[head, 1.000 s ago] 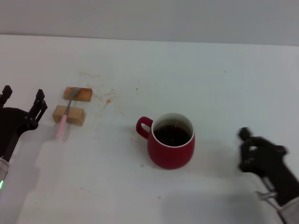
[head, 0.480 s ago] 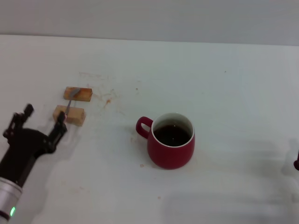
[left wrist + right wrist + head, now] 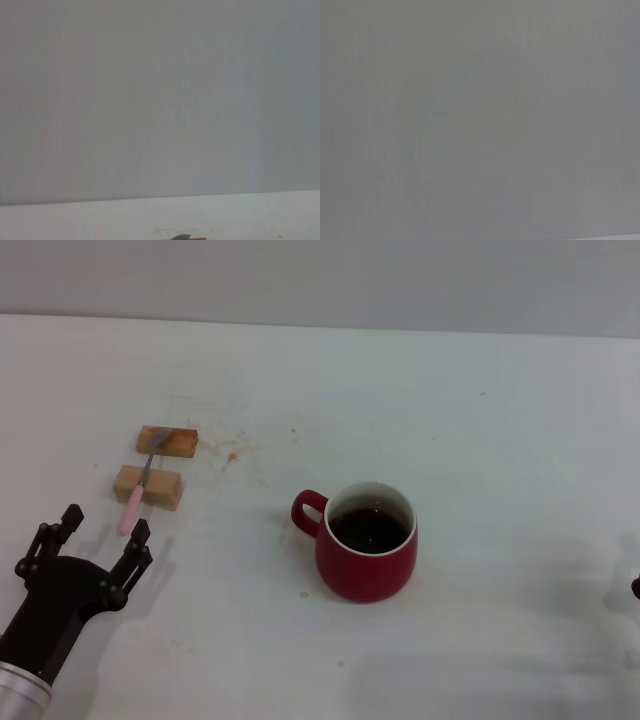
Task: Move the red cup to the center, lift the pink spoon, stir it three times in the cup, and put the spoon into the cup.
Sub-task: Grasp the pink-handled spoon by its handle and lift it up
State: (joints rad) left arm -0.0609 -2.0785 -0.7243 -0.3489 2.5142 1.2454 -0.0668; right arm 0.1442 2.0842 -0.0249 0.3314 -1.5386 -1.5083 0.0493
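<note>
White table (image 3: 480, 400), faint brown stains. Cup (image 3: 367, 540) sits mid-table, full of dark drink. Spoon (image 3: 138, 492) lies on two wood blocks (image 3: 150, 486), left of cup. Left gripper (image 3: 98, 536) has slid nearer spoon, fingers wide, nothing held. Right gripper pulled back, almost out of view. Spoon grab likely next.

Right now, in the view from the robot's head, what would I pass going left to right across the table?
Left tool → pink spoon lying across two wooden blocks → brown stains → red cup → a dark sliver of the right arm at the edge.
</note>
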